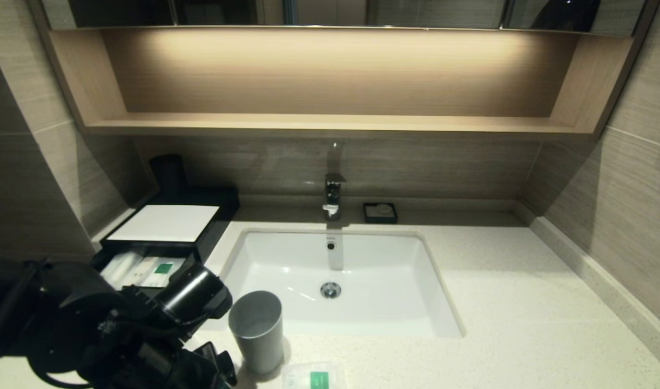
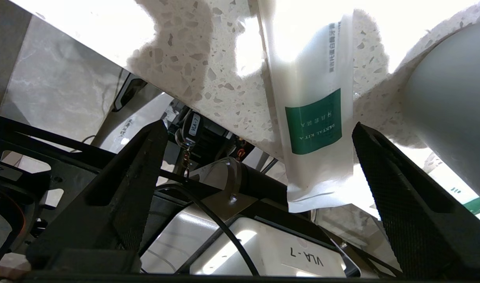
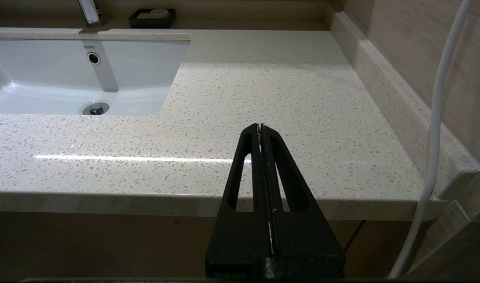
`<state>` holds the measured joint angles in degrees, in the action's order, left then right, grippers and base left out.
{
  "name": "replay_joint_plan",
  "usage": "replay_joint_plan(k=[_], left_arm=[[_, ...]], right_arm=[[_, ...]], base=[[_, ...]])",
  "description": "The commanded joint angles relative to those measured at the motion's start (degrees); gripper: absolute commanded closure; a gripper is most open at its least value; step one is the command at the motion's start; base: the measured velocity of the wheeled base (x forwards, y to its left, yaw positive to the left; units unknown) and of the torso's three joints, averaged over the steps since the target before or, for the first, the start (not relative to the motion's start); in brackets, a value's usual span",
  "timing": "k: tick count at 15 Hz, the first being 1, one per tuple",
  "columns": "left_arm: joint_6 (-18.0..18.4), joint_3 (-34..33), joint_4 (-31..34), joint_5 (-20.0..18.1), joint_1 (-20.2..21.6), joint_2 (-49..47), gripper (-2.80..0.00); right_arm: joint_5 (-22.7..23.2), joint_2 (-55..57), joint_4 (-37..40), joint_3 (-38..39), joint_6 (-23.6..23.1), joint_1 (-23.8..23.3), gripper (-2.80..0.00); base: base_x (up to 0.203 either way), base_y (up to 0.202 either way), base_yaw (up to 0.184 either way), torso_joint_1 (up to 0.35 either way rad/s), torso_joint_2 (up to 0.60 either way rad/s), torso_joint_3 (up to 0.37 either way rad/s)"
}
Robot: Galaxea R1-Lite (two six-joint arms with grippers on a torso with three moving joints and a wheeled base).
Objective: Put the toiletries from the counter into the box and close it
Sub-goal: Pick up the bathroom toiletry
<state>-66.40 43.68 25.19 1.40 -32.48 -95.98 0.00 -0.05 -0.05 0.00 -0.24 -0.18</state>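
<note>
In the left wrist view my left gripper (image 2: 259, 125) is open, its fingers (image 2: 381, 177) spread wide with nothing between them. Just beyond them a long white packet (image 2: 314, 118) with a green label lies on the speckled counter (image 2: 208, 78), one end overhanging the front edge. A second packet (image 1: 315, 376) lies at the counter's front edge, right of the grey cup. The black box (image 1: 165, 222) with its white top stands at the back left, its drawer (image 1: 146, 270) pulled out with packets inside. My right gripper (image 3: 260, 126) is shut and empty, raised before the counter's front edge.
A grey cup (image 1: 256, 329) stands close to the right of my left arm (image 1: 146, 329), beside the white sink (image 1: 335, 281). The tap (image 1: 334, 195) and a small black soap dish (image 1: 380, 213) are at the back. A tall black cylinder (image 1: 169, 174) stands behind the box.
</note>
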Motion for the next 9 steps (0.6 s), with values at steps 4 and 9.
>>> replay_joint_plan(k=[4,9], left_arm=[[0.00,-0.26,0.21,0.00,0.13,0.08,-2.80],[1.05,-1.18,0.21,-0.04,0.22,0.70,-2.80]], right_arm=[[0.06,0.05,-0.04,0.09,-0.02,0.01,0.00],[0.09,0.05,-0.04,0.09,-0.02,0.01,0.00]], base=[[0.000,0.000,0.000,0.000,0.00,0.000],[0.000,0.000,0.000,0.000,0.00,0.000]])
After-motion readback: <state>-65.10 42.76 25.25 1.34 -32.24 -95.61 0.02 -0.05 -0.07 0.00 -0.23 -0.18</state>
